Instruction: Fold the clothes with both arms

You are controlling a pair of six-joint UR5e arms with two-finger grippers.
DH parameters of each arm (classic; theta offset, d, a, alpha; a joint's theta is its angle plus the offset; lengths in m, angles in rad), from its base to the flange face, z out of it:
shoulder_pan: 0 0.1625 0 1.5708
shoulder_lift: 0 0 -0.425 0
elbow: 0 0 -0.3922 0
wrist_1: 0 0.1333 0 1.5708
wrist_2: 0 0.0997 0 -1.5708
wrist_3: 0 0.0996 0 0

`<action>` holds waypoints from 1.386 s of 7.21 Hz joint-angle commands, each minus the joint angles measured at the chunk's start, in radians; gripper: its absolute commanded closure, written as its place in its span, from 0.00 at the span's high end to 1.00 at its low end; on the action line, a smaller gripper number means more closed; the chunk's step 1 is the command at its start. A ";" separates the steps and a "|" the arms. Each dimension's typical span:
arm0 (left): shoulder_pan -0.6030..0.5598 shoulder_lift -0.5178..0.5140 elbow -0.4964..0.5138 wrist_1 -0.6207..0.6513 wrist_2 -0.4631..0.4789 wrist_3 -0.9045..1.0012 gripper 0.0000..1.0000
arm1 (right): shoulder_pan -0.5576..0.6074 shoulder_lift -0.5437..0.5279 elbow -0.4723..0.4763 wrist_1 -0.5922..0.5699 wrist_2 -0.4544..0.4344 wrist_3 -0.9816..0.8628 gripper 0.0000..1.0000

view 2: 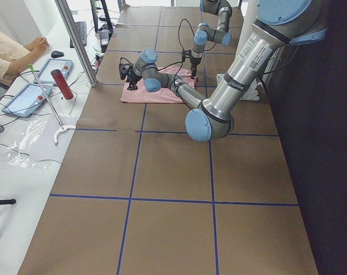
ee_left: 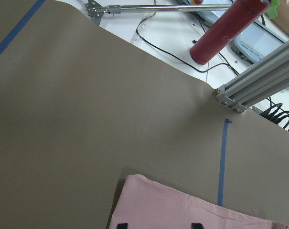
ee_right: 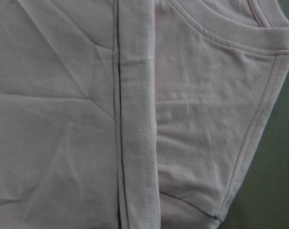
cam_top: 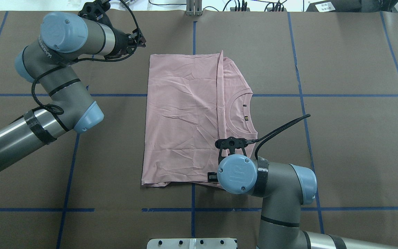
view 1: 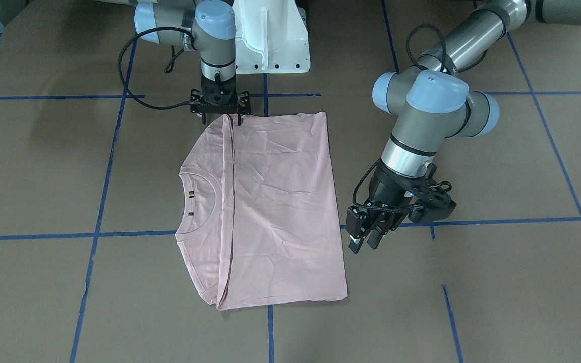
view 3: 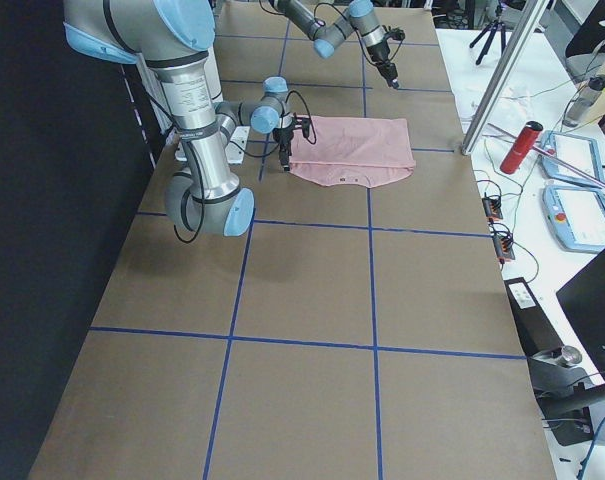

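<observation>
Checking in from the remote station: the pale pink short-sleeved T-shirt [cam_top: 181, 117] is lying flat in the middle of the brown paper-covered bench [cam_top: 340, 145]. Its ribbed round collar [cam_top: 229, 116] faces right, and the lower half is flipped over the top, so the folded-over hem edge [cam_top: 218, 103] runs near-to-far just left of the collar. The cloth is pretty wrinkled but it sits square to the blue tape lines [cam_top: 358, 95]. The right black two-finger gripper [view 1: 221, 120] points straight down at the shirt's near edge, the one closest to the robot base, right where the hem line meets it. Its fingers [view 1: 240, 117] are spread wide, one on each side of that line. I can't tell if the tips are touching the fabric, but nothing looks pinched between them. The right wrist view is just a close-up of hem stitching, collar and shoulder seam. The left black two-finger gripper [view 1: 364, 247] is tilted and hovers over bare bench just off the shirt's left edge, toward the far corner. In the left wrist view its fingers [ee_left: 122, 225] show as two tips with a clear gap and nothing held, the shirt's cloth running across the bottom of the view past both. Past the far bench edge there's a dark red cylinder [ee_left: 228, 31] beside an aluminium frame post [ee_left: 259, 83].
</observation>
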 commanded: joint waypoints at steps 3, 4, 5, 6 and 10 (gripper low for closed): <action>0.000 0.000 0.000 0.000 0.002 -0.002 0.54 | 0.030 -0.094 0.067 -0.018 0.001 -0.076 1.00; 0.000 0.000 0.000 0.000 0.002 -0.002 0.54 | 0.042 -0.196 0.152 -0.018 0.001 -0.126 1.00; 0.000 0.000 0.000 0.000 0.002 -0.002 0.54 | 0.059 -0.254 0.188 -0.016 0.000 -0.162 1.00; 0.000 0.000 -0.008 0.002 0.002 -0.002 0.54 | 0.067 -0.254 0.175 -0.011 -0.008 -0.164 1.00; -0.008 0.069 -0.100 0.002 0.000 0.006 0.54 | 0.139 0.057 -0.044 -0.004 -0.003 -0.144 1.00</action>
